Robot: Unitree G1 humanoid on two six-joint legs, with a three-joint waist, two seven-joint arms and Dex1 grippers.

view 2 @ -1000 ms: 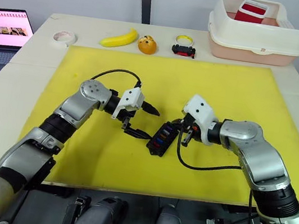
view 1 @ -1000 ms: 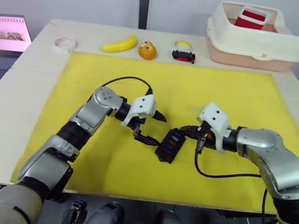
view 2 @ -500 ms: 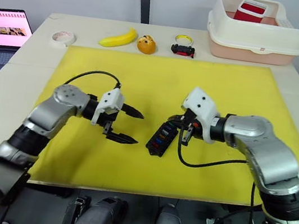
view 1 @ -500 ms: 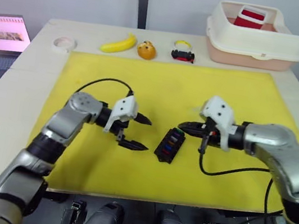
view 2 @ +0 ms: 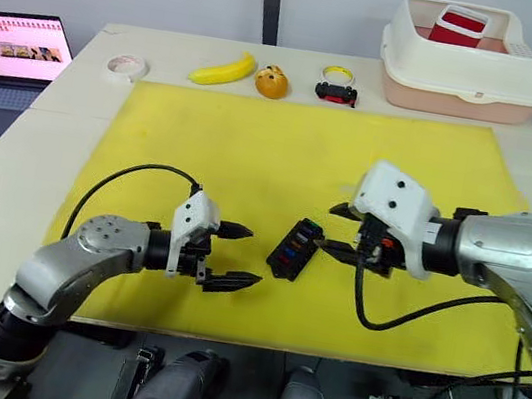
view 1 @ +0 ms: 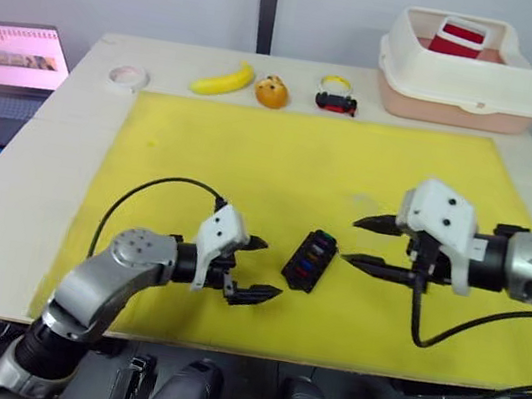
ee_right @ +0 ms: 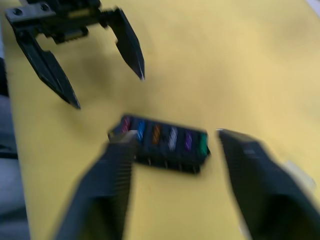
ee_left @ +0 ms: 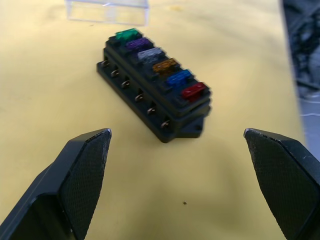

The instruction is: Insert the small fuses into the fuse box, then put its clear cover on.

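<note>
A yellow mat [view 1: 284, 152] covered most of the table [view 1: 37, 173]. Near its middle lay the fuse box [view 1: 310, 262], a small black block set at a slant. Six small fuses [ee_left: 161, 65] were already seated in a row along its top: green, purple, grey, orange-brown, blue and red. That part of the job looked finished.

The left pincer [view 1: 257, 270] hovered just beside the box on the robot's left, its two black fingers spread wide and holding nothing. The right pincer [view 1: 368, 244] hovered near the box on the other side, partly open and empty. Neither touched the box, so the arms seemed to be standing off, ready for the cover step.

The clear cover [ee_left: 108, 10] lay flat on the mat just beyond the box in the left wrist view. It was hard to make out from the head cameras, so its exact spot there was uncertain.

Along the table's far edge sat a banana [view 1: 217, 80], a small orange object [view 1: 272, 91] and a cream tub [view 1: 468, 75].
</note>
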